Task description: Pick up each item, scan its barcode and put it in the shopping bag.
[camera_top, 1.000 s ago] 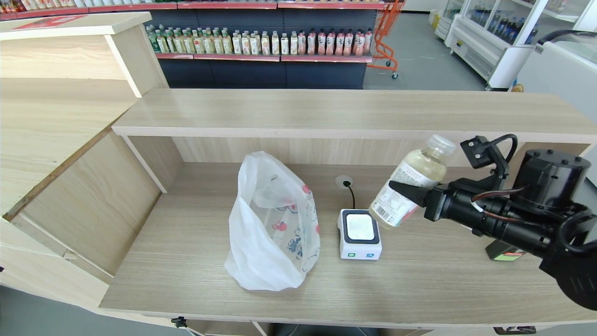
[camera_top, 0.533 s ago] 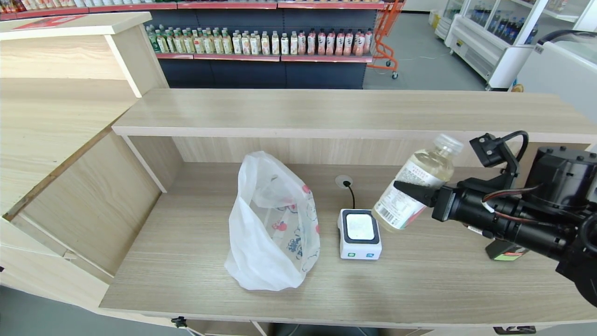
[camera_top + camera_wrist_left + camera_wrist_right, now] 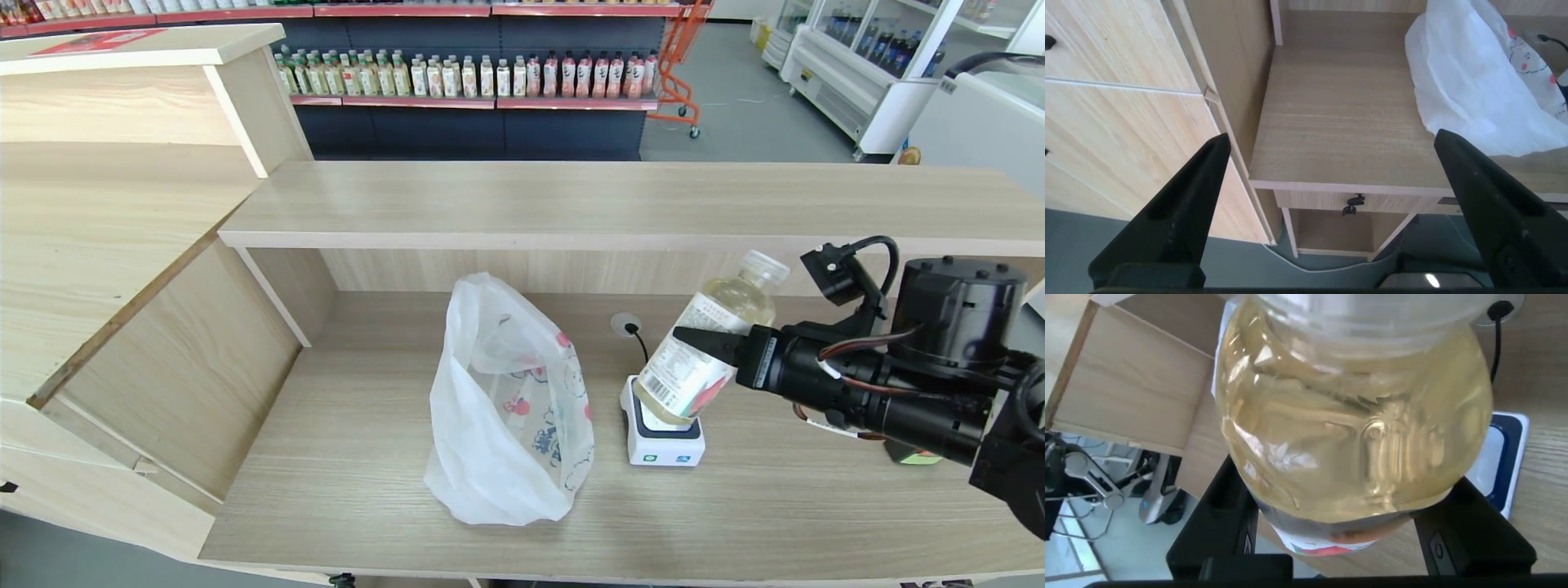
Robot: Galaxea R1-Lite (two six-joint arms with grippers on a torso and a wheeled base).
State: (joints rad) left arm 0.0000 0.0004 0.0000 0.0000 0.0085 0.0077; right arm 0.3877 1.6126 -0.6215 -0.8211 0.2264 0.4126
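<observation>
My right gripper (image 3: 694,358) is shut on a clear bottle (image 3: 706,347) of pale yellow drink with a white cap. The bottle hangs tilted, cap up and away from me, its lower labelled end just above the screen of the white barcode scanner (image 3: 663,445). In the right wrist view the bottle (image 3: 1355,416) sits close between the black fingers (image 3: 1229,531), with the scanner (image 3: 1507,457) below. The white printed shopping bag (image 3: 510,408) stands open just left of the scanner. My left gripper (image 3: 1331,143) is open, raised beyond the counter's front left corner, near the bag (image 3: 1478,73).
The lower counter (image 3: 367,498) is walled by a side panel (image 3: 188,376) on the left and a raised top shelf (image 3: 571,204) at the back. The scanner's cable runs to a hole (image 3: 626,324). A small green item (image 3: 918,457) lies under the right arm.
The head camera has shifted, sliding the whole scene to the right. My right gripper has carried the bottle left, from beside the scanner to over its screen.
</observation>
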